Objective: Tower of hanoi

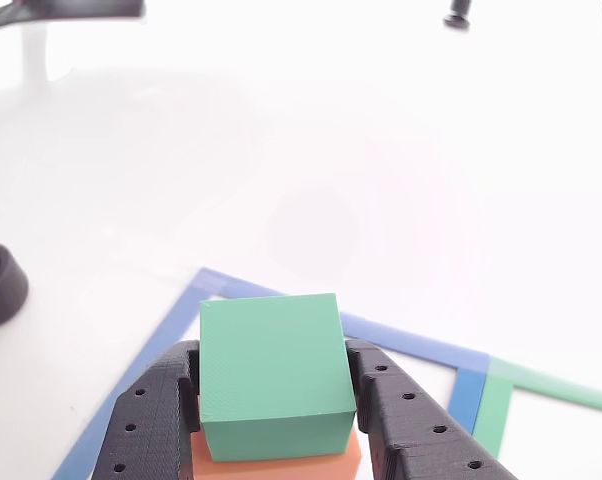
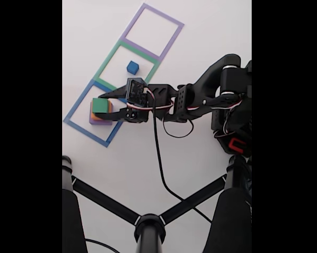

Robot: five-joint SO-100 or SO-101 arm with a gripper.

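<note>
Jaws are sitting against the 2 opposite sides of the green block point(image 1: 273, 375) in the other view, narrowed to its width, so the gripper point(image 1: 273, 400) is holding it or just letting go; whether the green block is resting on the orange block point(image 1: 281, 462) or lifted a hair off it, I cannot tell. The orange block is peeking out directly beneath, inside the blue tape outline point(image 1: 401, 340) on the white bench point(image 1: 311, 160). From here the step in hand is, in my judgement, setting the green block down on the stack and releasing it, and doing it well is calling for a straight vertical descent with the release kept even, so the orange layer is not being dragged or tipped. In the fixed view, the gripper point(image 2: 107, 108) is reaching in from the right, with the green block point(image 2: 100, 105) sitting atop the orange block point(image 2: 98, 118) and the purple block point(image 2: 93, 122) in the blue square. The blue block point(image 2: 132, 67) is occupying the green tape outline point(image 2: 114, 52) alone, and it should be the next to move, with the green block staying on the stack.
</note>
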